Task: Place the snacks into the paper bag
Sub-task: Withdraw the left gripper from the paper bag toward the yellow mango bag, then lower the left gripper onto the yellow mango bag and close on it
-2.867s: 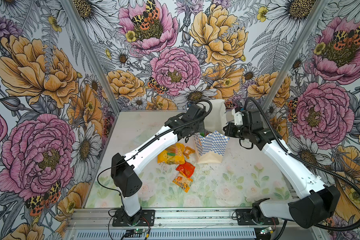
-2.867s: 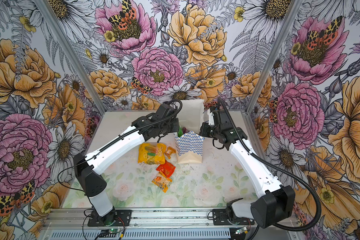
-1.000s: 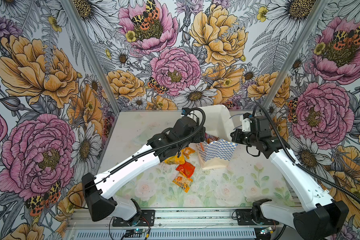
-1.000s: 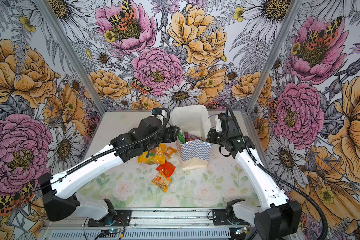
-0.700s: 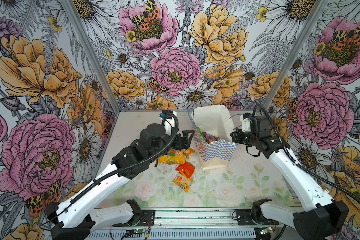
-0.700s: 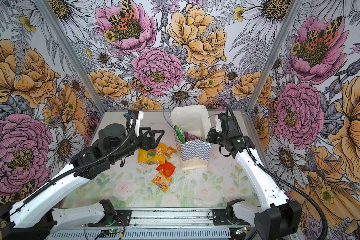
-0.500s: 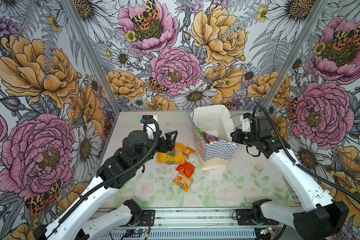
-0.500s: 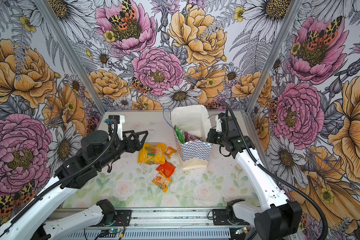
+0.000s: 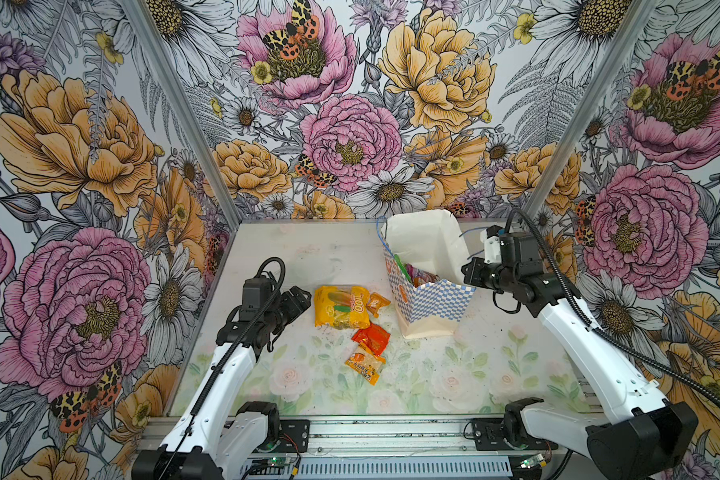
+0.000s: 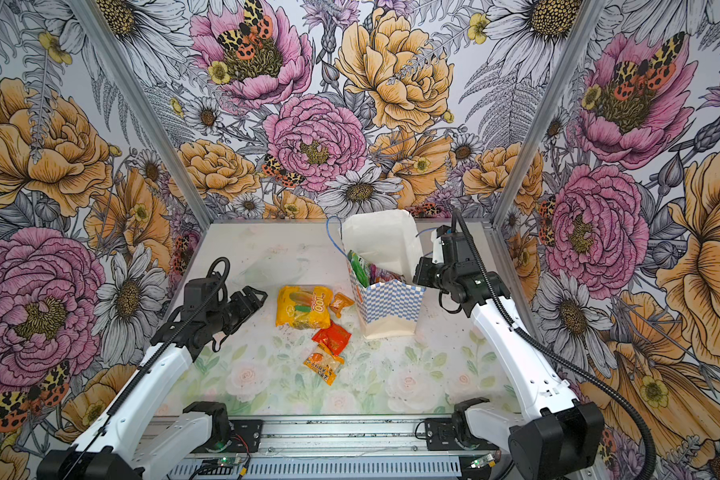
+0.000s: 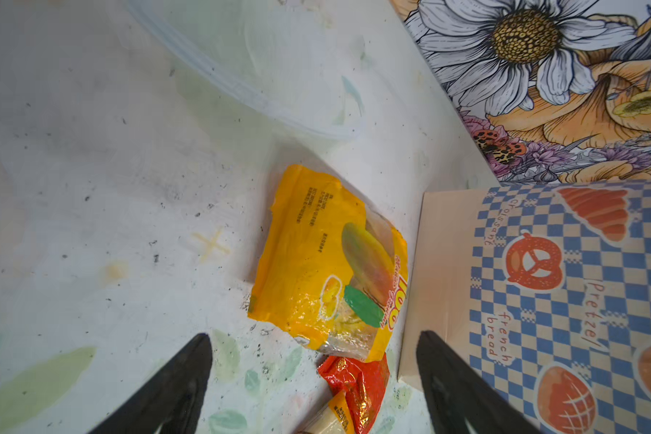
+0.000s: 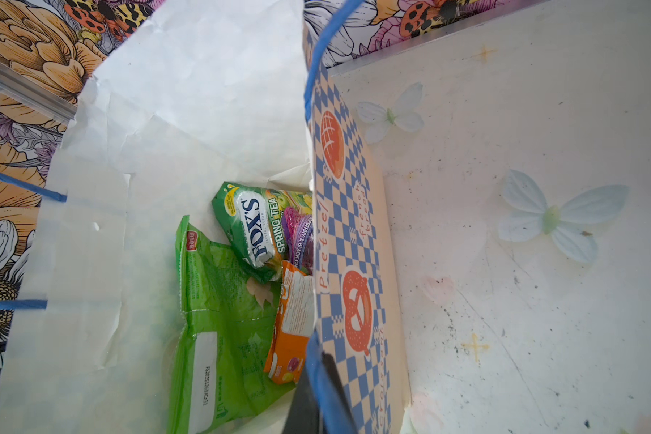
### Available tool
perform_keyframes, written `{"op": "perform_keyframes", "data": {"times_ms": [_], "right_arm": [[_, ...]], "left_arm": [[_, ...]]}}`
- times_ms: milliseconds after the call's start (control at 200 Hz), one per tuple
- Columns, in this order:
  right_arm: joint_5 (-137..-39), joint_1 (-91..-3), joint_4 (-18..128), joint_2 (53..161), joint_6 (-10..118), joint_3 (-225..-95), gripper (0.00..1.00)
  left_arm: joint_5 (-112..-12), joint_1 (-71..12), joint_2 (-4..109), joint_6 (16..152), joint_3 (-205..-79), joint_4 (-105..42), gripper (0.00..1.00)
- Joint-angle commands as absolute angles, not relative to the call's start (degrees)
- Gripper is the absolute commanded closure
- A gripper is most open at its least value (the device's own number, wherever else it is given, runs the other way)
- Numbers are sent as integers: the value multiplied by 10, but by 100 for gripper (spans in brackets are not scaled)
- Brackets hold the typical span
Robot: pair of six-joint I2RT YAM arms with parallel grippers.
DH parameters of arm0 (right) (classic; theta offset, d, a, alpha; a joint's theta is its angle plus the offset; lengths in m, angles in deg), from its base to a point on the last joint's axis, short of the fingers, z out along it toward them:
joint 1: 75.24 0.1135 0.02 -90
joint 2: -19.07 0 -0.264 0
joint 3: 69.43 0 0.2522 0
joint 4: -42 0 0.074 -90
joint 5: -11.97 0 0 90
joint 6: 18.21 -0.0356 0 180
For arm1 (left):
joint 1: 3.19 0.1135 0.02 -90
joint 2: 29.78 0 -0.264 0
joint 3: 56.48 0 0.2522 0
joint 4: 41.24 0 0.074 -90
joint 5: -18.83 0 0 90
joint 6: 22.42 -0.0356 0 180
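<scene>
The yellow mango packet [image 9: 341, 307] lay flat just beside the paper bag [image 9: 433, 301]. It looked light, crinkly and slippery, so a crimped end seam seemed the safest hold. The left gripper [image 9: 302, 300] hovered to the left of it, jaws wide and empty. The right gripper [image 9: 467, 272] pinched the bag's rim.

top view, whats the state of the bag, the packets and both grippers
paper bag: upright, mouth open
right gripper: shut on the paper bag's rim
left gripper: open, empty, near the yellow packet
yellow packet: flat on the table, outside the bag
red packet: on the table
green packet: inside the bag
</scene>
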State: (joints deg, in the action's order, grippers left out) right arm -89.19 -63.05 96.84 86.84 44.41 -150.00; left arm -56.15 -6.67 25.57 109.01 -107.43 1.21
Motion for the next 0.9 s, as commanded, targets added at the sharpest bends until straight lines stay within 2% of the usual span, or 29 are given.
{"op": "perform_keyframes", "data": {"times_ms": [0,300,605,771,896], "right_arm": [[-877,-629,963,856,452,-1507,100],[-881,-630,962,861,451,-1508,100],[-882,-629,963,859,451,-1507,100],[-883,-629,963,858,451,-1505,100],[-882,-629,963,857,451,-1504,100]], "left_arm": [[-500,-62,273,1116,-1050,-72,12],[-457,-64,384,1142,-985,-210,9],[-424,-84,520,1132,-999,-293,10],[-445,-105,563,1128,-1012,-306,26],[-445,-112,579,1134,-1014,-319,43]]}}
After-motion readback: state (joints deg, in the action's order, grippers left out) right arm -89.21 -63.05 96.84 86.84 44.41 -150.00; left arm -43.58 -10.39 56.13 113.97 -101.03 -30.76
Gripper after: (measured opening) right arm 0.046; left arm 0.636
